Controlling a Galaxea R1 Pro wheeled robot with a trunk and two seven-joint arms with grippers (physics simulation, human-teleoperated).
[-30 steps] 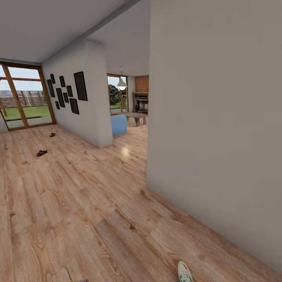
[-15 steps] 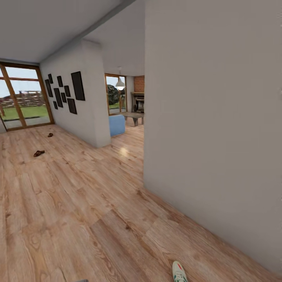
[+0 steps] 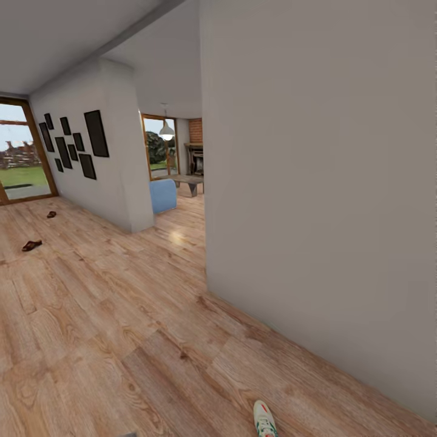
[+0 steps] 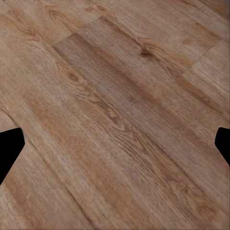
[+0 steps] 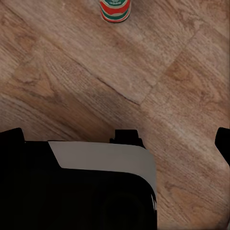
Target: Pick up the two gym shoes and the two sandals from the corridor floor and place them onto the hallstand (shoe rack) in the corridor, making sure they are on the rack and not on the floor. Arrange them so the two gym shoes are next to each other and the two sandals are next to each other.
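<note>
Left wrist view: gripper (image 4: 115,143) spread over floor (image 4: 115,86)

Cream gym shoe (image 3: 264,419) with green-red accents, brown sandals (image 3: 31,245), grainy light-brown corridor floor (image 3: 121,315)

A home: wood-plank floor (image 3: 109,315), framed pictures (image 3: 76,145) on the wall, fireplace (image 3: 195,159).

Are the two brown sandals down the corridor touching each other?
Apart. The head view shows the nearer sandal and the farther sandal lying separately on the wood floor, with a clear stretch of bare planks between them.
</note>
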